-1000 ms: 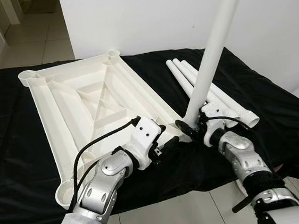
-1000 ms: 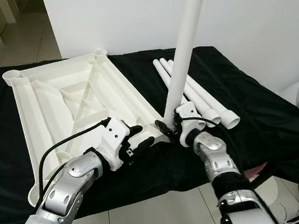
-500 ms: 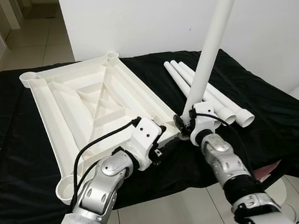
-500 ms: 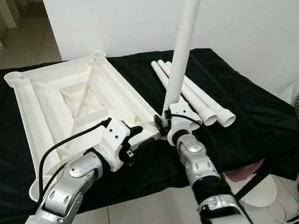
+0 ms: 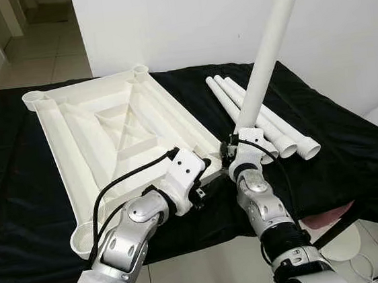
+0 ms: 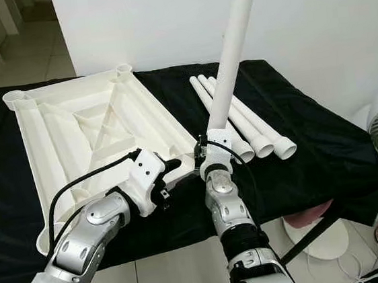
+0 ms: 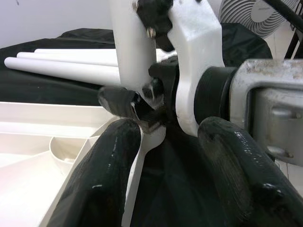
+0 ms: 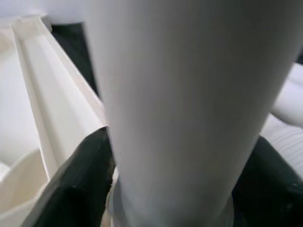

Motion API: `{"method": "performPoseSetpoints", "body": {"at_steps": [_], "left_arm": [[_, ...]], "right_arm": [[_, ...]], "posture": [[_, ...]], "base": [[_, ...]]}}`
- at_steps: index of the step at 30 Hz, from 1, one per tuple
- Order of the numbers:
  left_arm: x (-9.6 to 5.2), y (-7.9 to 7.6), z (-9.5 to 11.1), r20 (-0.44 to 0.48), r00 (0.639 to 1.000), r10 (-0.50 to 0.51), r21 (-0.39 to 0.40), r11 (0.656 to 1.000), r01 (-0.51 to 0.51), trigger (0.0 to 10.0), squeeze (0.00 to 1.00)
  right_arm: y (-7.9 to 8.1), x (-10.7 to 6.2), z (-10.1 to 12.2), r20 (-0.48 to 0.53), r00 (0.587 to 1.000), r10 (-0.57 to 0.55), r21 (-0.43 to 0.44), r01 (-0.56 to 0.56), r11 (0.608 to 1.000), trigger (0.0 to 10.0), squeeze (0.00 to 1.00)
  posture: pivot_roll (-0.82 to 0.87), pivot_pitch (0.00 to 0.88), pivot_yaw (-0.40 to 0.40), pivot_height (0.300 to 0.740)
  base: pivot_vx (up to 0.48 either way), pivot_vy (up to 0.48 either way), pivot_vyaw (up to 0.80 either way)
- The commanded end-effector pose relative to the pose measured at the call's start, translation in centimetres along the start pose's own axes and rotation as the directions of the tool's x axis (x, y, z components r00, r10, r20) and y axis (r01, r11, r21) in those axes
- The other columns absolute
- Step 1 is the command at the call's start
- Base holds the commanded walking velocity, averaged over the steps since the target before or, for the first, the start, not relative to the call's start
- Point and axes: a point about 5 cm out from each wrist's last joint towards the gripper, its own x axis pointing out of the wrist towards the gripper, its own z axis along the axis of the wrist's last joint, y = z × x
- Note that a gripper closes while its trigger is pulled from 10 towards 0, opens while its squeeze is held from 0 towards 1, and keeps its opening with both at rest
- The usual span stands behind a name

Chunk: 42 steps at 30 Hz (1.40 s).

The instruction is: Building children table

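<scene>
One long white plastic tube leg point(image 5: 269, 50) stood gripped by the right gripper point(image 5: 234, 151) at the upturned white ribbed plastic tabletop's point(image 5: 100, 134) near-right corner; the left gripper point(image 5: 210, 183) spread wide just beside.

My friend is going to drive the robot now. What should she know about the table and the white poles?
Right gripper: shut on one white leg, held nearly upright, its lower end at the near right corner socket of the tabletop.
Left gripper: open, at that same corner, fingers beside the tabletop's edge.
Tabletop: upside down on the black cloth.
Three spare legs: lying side by side on the cloth, right of the tabletop.
Done: first leg brought to its socket; whether it is seated cannot be told.
Left: seat it, then fit the other three.
</scene>
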Motion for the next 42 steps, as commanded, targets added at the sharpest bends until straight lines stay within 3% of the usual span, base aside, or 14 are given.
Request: {"method": "performPoseSetpoints", "body": {"at_steps": [1, 8, 9, 17, 21, 26, 33, 40, 42], "left_arm": [[0.0, -0.3, -0.1, -0.008, 1.000, -0.003, -0.003, 1.000, 0.003, 10.0, 0.00], [-0.1, -0.2, 0.0, -0.011, 1.000, 0.001, -0.005, 1.000, -0.001, 10.0, 0.00], [0.0, -0.2, 0.0, -0.009, 1.000, 0.001, -0.007, 1.000, -0.001, 10.0, 0.00], [0.0, 0.3, -0.4, -0.028, 1.000, 0.015, -0.005, 1.000, -0.015, 10.0, 0.00], [0.0, 1.2, -1.6, -0.115, 0.992, 0.059, 0.057, 0.997, -0.053, 10.0, 0.00], [-0.2, 2.2, -2.6, -0.184, 0.975, 0.125, 0.056, 0.992, -0.116, 10.0, 0.00], [-0.2, 3.3, -3.6, -0.258, 0.948, 0.185, 0.039, 0.983, -0.181, 10.0, 0.00], [-0.6, 3.1, -3.7, -0.250, 0.953, 0.170, 0.008, 0.985, -0.174, 10.0, 0.00], [-0.6, 4.0, -3.9, -0.268, 0.935, 0.233, 0.016, 0.971, -0.237, 10.0, 0.00]], "right_arm": [[0.0, 0.3, 1.3, 0.057, 0.998, -0.004, 0.022, 0.003, 1.000, 10.0, 1.00], [0.1, -0.2, 2.2, 0.135, 0.989, 0.065, 0.055, -0.073, 0.996, 10.0, 1.00], [-0.2, -0.4, 2.0, 0.137, 0.989, 0.060, 0.049, -0.067, 0.997, 10.0, 0.00], [-1.0, -2.2, 1.1, 0.161, 0.982, 0.095, 0.039, -0.103, 0.994, 10.0, 0.00], [-2.5, -4.3, -1.0, 0.117, 0.987, 0.110, 0.013, -0.113, 0.994, 10.0, 0.00], [-4.1, -6.1, -2.1, 0.089, 0.992, 0.093, 0.007, -0.094, 0.996, 10.0, 0.00], [-5.2, -7.3, -2.8, 0.067, 0.995, 0.070, -0.015, -0.069, 0.997, 10.0, 0.00], [-5.9, -7.6, -2.5, 0.074, 0.996, 0.049, -0.009, -0.048, 0.999, 10.0, 0.00], [-5.8, -7.7, -2.2, 0.090, 0.994, 0.066, 0.001, -0.067, 0.998, 10.0, 0.00]], "posture": [[0.10, 0.013, -0.067, 0.740], [0.10, 0.023, -0.066, 0.740], [0.09, 0.032, -0.062, 0.740], [0.09, 0.040, -0.061, 0.740], [0.07, 0.048, -0.059, 0.740], [0.06, 0.050, -0.054, 0.740], [0.04, 0.052, -0.051, 0.740], [0.04, 0.057, -0.050, 0.740], [0.04, 0.058, -0.053, 0.740]], "base": [[0.000, 0.000, 0.00], [0.000, 0.000, 0.00], [0.000, 0.000, 0.00], [0.000, 0.000, 0.00], [0.000, 0.000, 0.00], [0.000, 0.000, 0.00], [0.000, 0.000, 0.00], [0.000, 0.000, 0.00], [0.000, 0.000, 0.00]]}}
